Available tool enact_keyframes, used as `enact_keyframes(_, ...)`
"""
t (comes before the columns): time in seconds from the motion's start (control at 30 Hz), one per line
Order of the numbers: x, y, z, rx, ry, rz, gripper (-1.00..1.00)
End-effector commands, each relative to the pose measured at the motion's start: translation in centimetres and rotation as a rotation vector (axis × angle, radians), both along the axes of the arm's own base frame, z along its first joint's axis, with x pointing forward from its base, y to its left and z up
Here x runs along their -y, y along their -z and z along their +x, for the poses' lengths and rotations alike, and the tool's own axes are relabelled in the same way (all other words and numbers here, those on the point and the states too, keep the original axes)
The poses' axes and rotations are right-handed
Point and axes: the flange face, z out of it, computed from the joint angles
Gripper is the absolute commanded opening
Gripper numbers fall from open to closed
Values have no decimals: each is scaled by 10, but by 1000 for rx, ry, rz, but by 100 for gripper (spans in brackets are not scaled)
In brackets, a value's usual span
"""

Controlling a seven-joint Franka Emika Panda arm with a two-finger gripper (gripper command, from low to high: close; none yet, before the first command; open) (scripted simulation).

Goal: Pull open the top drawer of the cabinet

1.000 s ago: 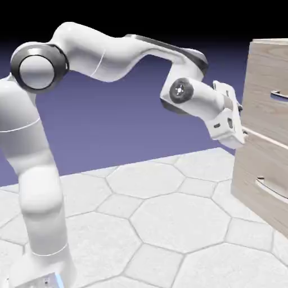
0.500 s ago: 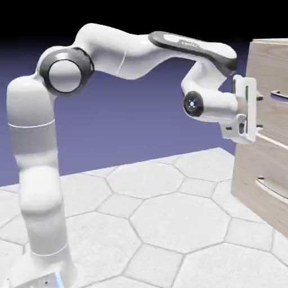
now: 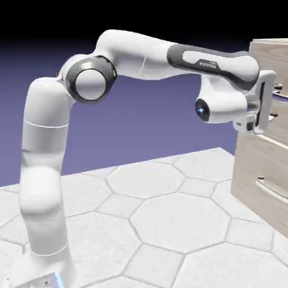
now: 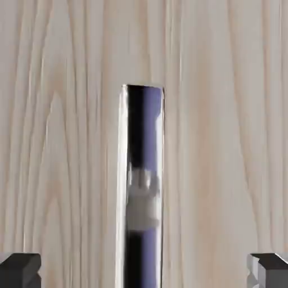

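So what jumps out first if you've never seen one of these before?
Probably the big white arm, arching from the exterior view's lower left over to the pale wood cabinet at the right edge. Its claw is open, right in front of the top drawer. In the hand view, that drawer's shiny silver handle fills the middle, between the two grey fingertips.

— What carries everything here?
— A pale floor marked in large hexagonal tiles.
— And what stands directly on it?
— The white arm's base (image 3: 39,270) at the exterior view's lower left, and the cabinet (image 3: 253,174) at the right edge, well apart from it.
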Motion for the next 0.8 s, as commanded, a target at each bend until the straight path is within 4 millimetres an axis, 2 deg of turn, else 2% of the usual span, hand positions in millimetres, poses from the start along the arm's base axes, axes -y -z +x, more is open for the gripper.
enact_keyframes(0.0,0,0,7,0,0,0,0)
enact_keyframes(0.17,0,1,42,0,0,0,0)
enact_keyframes(0.2,0,1,42,0,0,0,0)
enact_keyframes(0.23,0,1,42,0,0,0,-100)
enact_keyframes(0.27,0,1,42,0,0,0,-100)
enact_keyframes(0.43,0,1,8,0,0,0,-100)
enact_keyframes(0.77,0,1,-79,0,0,0,-100)
